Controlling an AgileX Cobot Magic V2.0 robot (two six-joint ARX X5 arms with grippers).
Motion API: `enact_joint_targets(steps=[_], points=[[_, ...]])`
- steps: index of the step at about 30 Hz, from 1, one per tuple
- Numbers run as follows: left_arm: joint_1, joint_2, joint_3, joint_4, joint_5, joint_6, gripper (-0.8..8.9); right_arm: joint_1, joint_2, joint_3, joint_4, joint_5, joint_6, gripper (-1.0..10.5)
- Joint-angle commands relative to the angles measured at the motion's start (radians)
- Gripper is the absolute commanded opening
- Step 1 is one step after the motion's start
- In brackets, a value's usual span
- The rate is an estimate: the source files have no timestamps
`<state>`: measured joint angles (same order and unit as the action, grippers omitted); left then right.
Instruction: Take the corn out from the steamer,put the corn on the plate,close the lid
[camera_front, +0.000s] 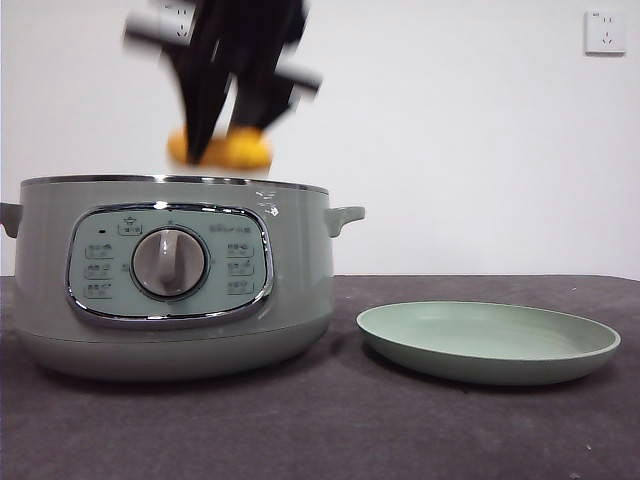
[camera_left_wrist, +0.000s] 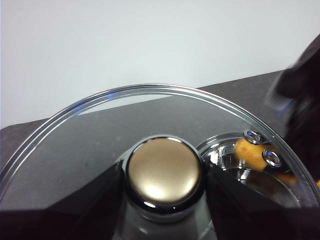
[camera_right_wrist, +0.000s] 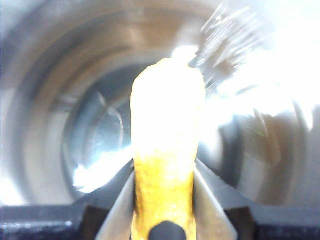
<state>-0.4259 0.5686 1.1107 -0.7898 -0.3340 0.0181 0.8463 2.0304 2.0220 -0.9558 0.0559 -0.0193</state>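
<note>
Right gripper (camera_front: 232, 135) clamping stubby yellow-orange corn cob (camera_front: 222, 150) above open sage-green round steamer (camera_front: 170, 275). Left gripper (camera_left_wrist: 165, 200) clamping knob of glass chrome-rimmed lid (camera_left_wrist: 100, 130) (held aloft). Shallow pale green plate (camera_front: 488, 342) waiting right. Risk: narrow grip slipping during swing, cob dropping short.

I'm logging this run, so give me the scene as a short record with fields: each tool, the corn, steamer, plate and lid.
right tool: shut on the stubby yellow-orange corn cob, above the round sage-green steamer
left tool: shut on the knob of the round glass lid with chrome rim, held off the steamer
steamer: open, on the dark table
plate: shallow round pale green plate beside the steamer, nothing on it
</note>
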Motion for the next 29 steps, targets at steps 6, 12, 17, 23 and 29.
enact_joint_targets(steps=[6, 12, 17, 23, 29], points=[[0.000, 0.064, 0.010, 0.078, -0.001, 0.008, -0.09, -0.096, -0.168, 0.001, -0.211, 0.008, 0.012, -0.1], [0.000, 0.112, 0.010, 0.098, 0.002, 0.008, -0.09, -0.203, -0.211, -0.005, -0.389, 0.077, 0.056, -0.1], [0.000, 0.130, 0.010, 0.126, 0.046, 0.001, -0.09, -0.267, -0.230, -0.101, -0.414, 0.107, 0.088, -0.1], [0.000, 0.144, 0.010, 0.146, 0.053, 0.000, -0.09, -0.289, -0.351, -0.434, -0.219, 0.105, 0.110, -0.1], [0.000, 0.157, 0.010, 0.160, 0.054, 0.000, -0.09, -0.289, -0.501, -0.768, 0.098, 0.103, 0.127, -0.1]])
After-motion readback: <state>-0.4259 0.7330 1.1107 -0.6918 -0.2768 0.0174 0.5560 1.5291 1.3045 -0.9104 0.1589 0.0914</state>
